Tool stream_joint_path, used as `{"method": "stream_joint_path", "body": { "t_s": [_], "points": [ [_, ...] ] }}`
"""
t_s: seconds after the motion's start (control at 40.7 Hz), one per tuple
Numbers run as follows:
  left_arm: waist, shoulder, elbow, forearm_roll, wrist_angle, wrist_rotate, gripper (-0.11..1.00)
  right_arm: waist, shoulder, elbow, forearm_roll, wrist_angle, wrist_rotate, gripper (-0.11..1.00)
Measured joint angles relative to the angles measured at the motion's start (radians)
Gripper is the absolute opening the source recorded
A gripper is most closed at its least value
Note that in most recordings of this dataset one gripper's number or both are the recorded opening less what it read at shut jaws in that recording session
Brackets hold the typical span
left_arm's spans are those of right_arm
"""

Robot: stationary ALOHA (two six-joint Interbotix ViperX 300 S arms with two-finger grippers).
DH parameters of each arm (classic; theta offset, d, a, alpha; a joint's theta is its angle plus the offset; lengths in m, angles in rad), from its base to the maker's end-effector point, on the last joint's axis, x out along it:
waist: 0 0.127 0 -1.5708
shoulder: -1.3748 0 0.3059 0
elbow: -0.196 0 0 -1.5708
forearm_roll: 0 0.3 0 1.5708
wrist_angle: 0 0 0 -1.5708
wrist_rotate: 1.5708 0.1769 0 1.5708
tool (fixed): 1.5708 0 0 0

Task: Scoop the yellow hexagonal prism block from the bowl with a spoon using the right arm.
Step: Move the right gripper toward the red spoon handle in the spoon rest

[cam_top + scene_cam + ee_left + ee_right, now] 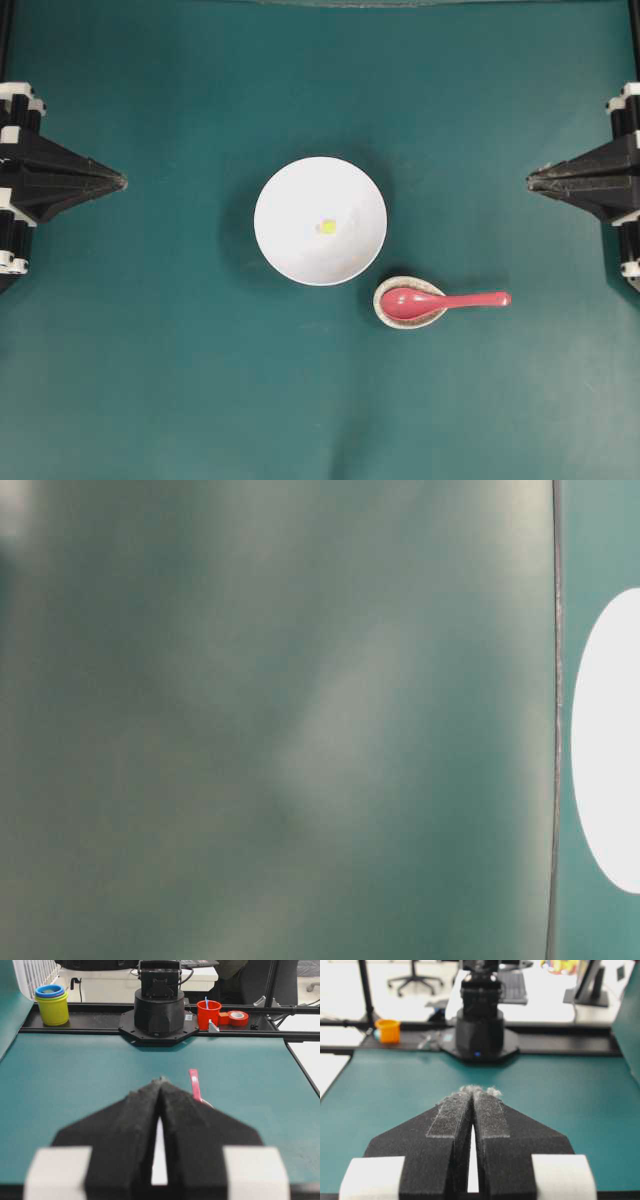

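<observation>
Teal table [150, 380]: work surface; white bowl [285, 200] at centre, yellow hexagonal prism block [327, 227] lying inside. Left gripper [122, 182] and right gripper [530, 180]: parked at opposite edges, jaws closed, holding nothing. Pink-red spoon [445, 299]: scoop resting in speckled dish [400, 318] beside bowl, handle toward right gripper, probably for easy pickup

Non-task items: teal tabletop [150, 380] under everything. Small speckled beige dish [398, 318] sits nearer the right pincer [530, 181] than the left pincer [122, 182], offset toward the near edge from both. Left wrist view, well beyond the pincer tip on the black rail: yellow cup [52, 1008] with blue rim far left, red cup [208, 1014] and red tape roll [237, 1018] right. Right wrist view: orange cup [388, 1030] far left beyond the tip, office chair [415, 980] in the blurred background.
</observation>
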State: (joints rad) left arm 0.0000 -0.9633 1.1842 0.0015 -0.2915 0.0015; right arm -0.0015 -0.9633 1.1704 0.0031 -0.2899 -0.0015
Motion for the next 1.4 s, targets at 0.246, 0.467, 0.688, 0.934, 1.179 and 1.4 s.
{"method": "stream_joint_path", "body": {
  "t_s": [0.246,0.467,0.688,0.934,1.179,1.4],
  "points": [
    [0.028,-0.002,0.002,0.017,0.005,0.006,-0.01,0.0,0.029,0.006,0.0,0.002,0.009,0.17],
    [0.035,-0.002,0.0,0.017,0.005,0.006,-0.01,0.0,0.087,0.018,0.0,0.002,0.009,0.58],
    [0.035,-0.002,0.0,0.017,0.018,0.006,-0.01,0.002,0.183,0.041,0.0,-0.011,0.011,0.62],
    [0.035,-0.002,0.0,0.017,0.034,0.006,-0.01,0.028,0.295,0.118,0.06,-0.152,0.012,0.62],
    [0.037,0.0,0.0,0.018,0.034,0.011,-0.01,0.123,0.443,0.199,0.169,-0.383,0.017,0.62],
    [0.037,0.0,0.0,0.021,0.034,0.046,-0.01,0.247,0.615,0.232,0.259,-0.58,0.054,0.62]
  ]
}}
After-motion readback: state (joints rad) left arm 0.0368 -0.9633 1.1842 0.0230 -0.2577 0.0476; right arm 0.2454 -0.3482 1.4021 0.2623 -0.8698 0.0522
